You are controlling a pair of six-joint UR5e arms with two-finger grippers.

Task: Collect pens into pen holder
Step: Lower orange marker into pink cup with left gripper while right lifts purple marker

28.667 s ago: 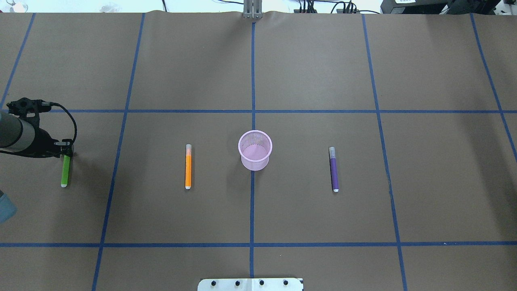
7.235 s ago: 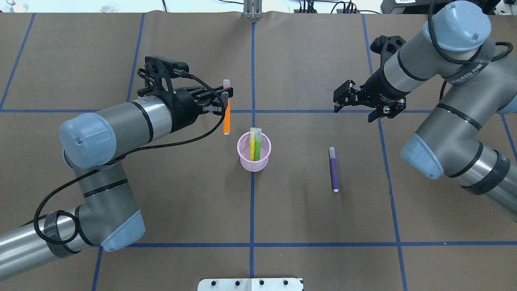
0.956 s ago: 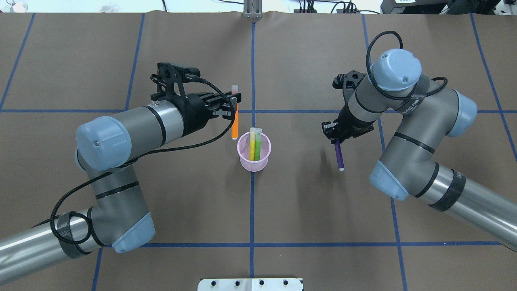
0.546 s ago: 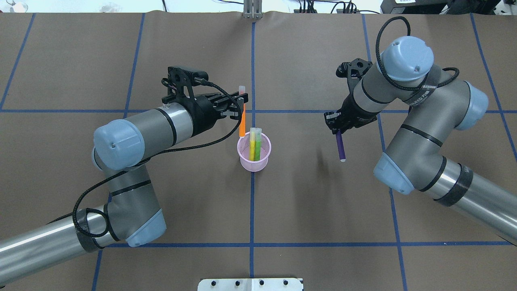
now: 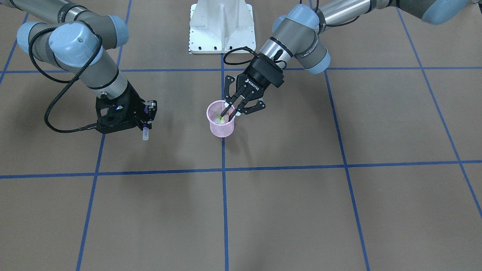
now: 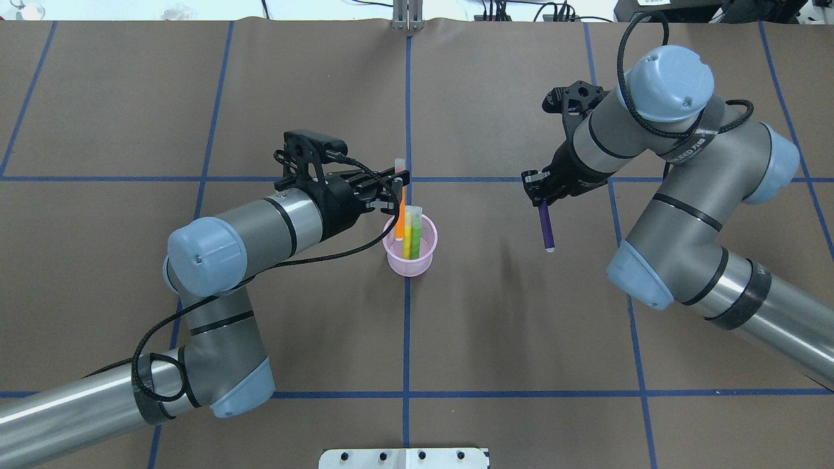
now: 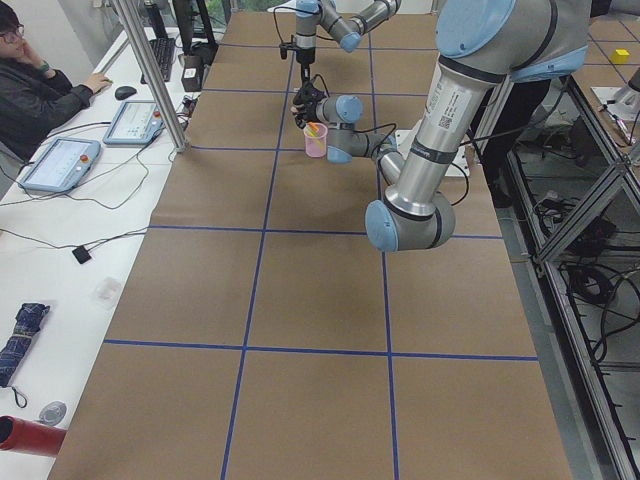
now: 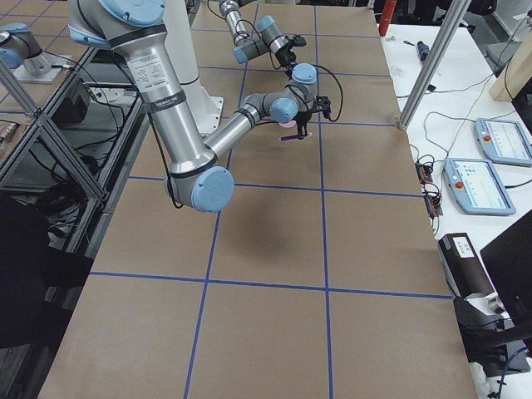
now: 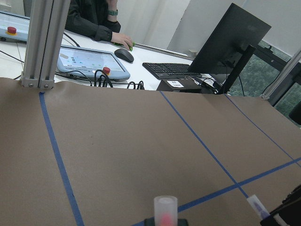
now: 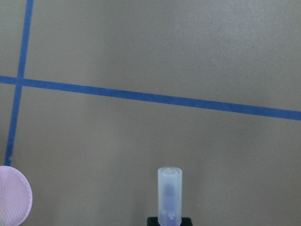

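Observation:
The pink mesh pen holder [image 6: 410,260] [image 5: 222,128] stands at the table's centre. A green pen [image 6: 416,229] stands in it, with a yellowish streak beside it. My left gripper [image 6: 397,189] [image 5: 229,111] is shut on the orange pen [image 6: 400,195], which hangs tilted with its lower end at the holder's mouth. Its pale cap [image 9: 165,207] shows in the left wrist view. To the right of the holder, my right gripper [image 6: 539,195] [image 5: 146,114] is shut on the purple pen [image 6: 546,231], which hangs above the paper. That pen's cap [image 10: 169,195] points away from me.
Brown paper with blue tape lines [image 6: 407,339] covers the table. The robot's white base plate [image 5: 221,26] sits at the near edge. In the exterior left view a person [image 7: 40,90] sits at a side desk with tablets [image 7: 60,160].
My left gripper has carried the orange pen right and toward the holder, so its lower end now reaches the holder's mouth. The right gripper has moved the purple pen slightly farther back.

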